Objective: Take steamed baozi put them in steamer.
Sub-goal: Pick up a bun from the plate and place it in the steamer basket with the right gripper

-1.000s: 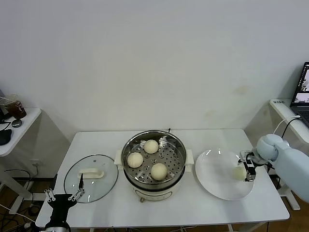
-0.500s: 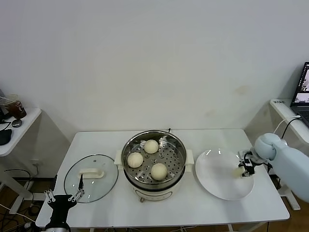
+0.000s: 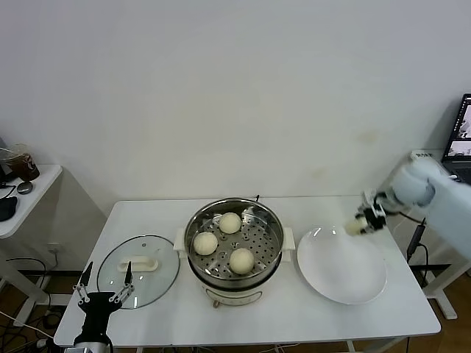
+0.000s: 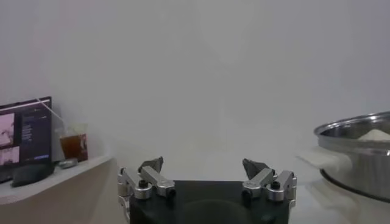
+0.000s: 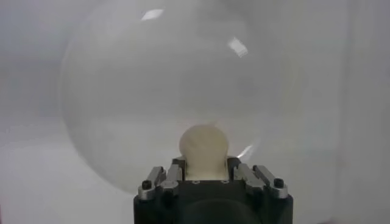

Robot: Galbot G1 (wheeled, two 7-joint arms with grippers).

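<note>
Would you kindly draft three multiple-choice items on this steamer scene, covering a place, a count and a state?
1. Where does the glass lid lie?
A. on the steamer
B. on the table, on the steamer's left
C. on the plate

2. How many baozi sit in the steamer?
A. two
B. three
C. four

3. What is the right gripper doing?
A. gripping a baozi above the plate
B. hanging open and empty
C. holding the lid

Answers: 1 B, it rests flat on the table. 2 B, three buns show on the perforated tray. 3 A, its fingers are shut on the bun.
</note>
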